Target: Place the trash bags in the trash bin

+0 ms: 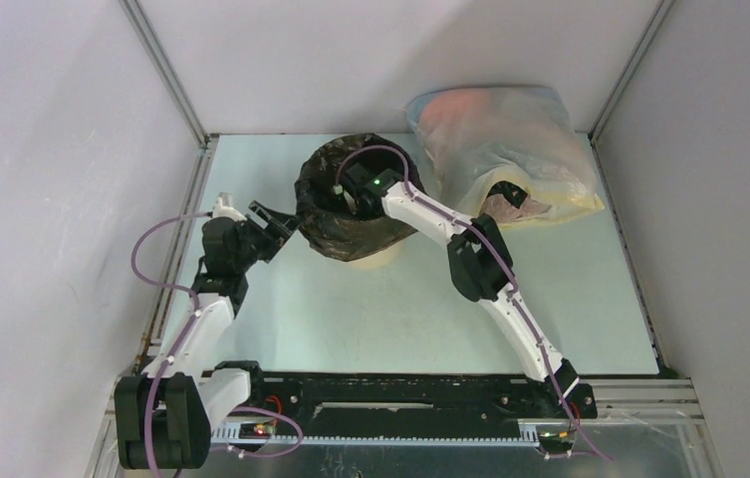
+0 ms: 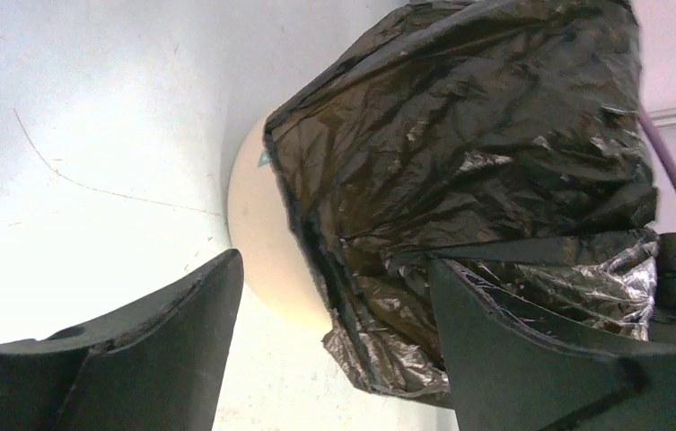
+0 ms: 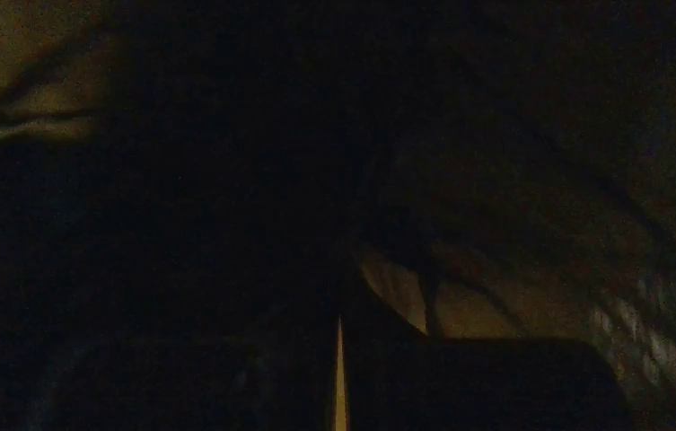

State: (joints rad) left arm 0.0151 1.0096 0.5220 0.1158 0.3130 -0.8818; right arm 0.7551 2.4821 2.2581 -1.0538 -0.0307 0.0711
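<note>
You have the black trash bag (image 1: 326, 214) sitting on the trash bin (image 1: 378, 257), its mouth open at the top and its crinkled plastic hanging down over the bin's outer wall. Only a strip of tan wall shows near the bin's base. Your right gripper (image 3: 338, 355) reaches down into the bin's opening, inside the bag. Its wrist view is almost black, with the jaws pressed together and only a thin sliver of light between them. You cannot tell from here whether any plastic is pinched between them. Your left gripper (image 1: 276, 221) sits just to the left of the bin, jaws spread wide and grasping nothing. Its camera looks between them at the draped bag and the bare tan wall. A large translucent bag (image 1: 510, 149) lies behind and to the right of the bin, on the table (image 1: 351, 329)
</note>
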